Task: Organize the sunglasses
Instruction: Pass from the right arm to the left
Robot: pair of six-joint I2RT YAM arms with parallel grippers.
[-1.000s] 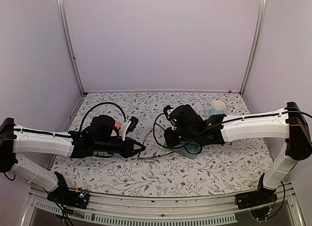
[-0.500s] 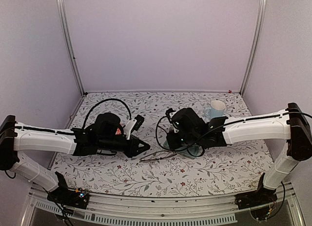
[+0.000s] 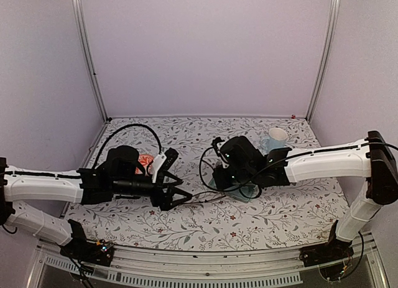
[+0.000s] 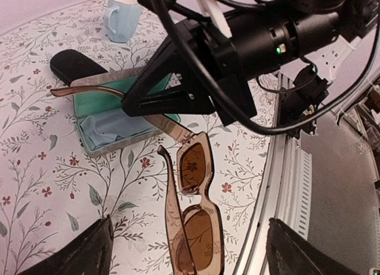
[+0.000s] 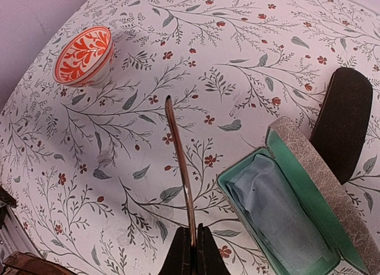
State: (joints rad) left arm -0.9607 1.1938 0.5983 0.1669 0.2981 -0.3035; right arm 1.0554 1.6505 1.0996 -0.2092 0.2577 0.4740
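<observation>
Left wrist view: translucent brown-framed sunglasses with amber lenses [image 4: 193,218] show at lower centre, between the spread fingers [image 4: 77,251] of the left pincer [image 4: 190,242], which stands released and grasps nothing. One temple runs up to the right pincer [image 5: 192,245], clenched partway along it. That temple's free end reaches over the open grey case with teal lining [image 4: 113,132]. Whether the frame rests on the floral tabletop [image 4: 35,186] I cannot tell. Held by one temple only, the glasses may swing or twist at the hinge, slip free, or snag that temple's free end on the case rim.
</observation>
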